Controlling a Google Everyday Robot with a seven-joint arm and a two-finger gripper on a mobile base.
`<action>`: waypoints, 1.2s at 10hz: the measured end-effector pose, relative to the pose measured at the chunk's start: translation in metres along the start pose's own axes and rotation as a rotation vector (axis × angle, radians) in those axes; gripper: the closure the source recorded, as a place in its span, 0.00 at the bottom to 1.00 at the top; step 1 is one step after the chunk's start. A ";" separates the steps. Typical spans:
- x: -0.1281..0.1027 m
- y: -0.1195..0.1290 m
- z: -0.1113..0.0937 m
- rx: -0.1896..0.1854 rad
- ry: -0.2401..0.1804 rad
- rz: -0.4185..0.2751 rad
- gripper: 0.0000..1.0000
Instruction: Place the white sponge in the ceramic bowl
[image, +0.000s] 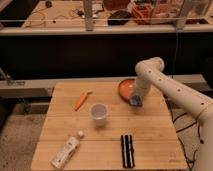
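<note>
The ceramic bowl (124, 88), shallow and orange-red, stands on the wooden table (150, 135) at the back right, partly hidden by my white arm (170, 87). My gripper (135, 102) points down at the bowl's near right rim. It is shut on the white sponge (134, 102), a small pale bluish lump between the fingers, held well above the table beside the bowl.
A translucent plastic cup (98, 114) stands mid-table. An orange carrot (81, 100) lies at the back left. A long white bottle (65, 152) with a white cap lies front left. A black object (127, 150) lies at the front.
</note>
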 end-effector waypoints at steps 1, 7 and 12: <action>0.001 -0.001 0.000 0.001 -0.001 0.000 0.95; 0.010 -0.008 -0.002 0.005 -0.004 0.006 0.95; 0.015 -0.011 -0.006 0.004 -0.002 0.002 0.95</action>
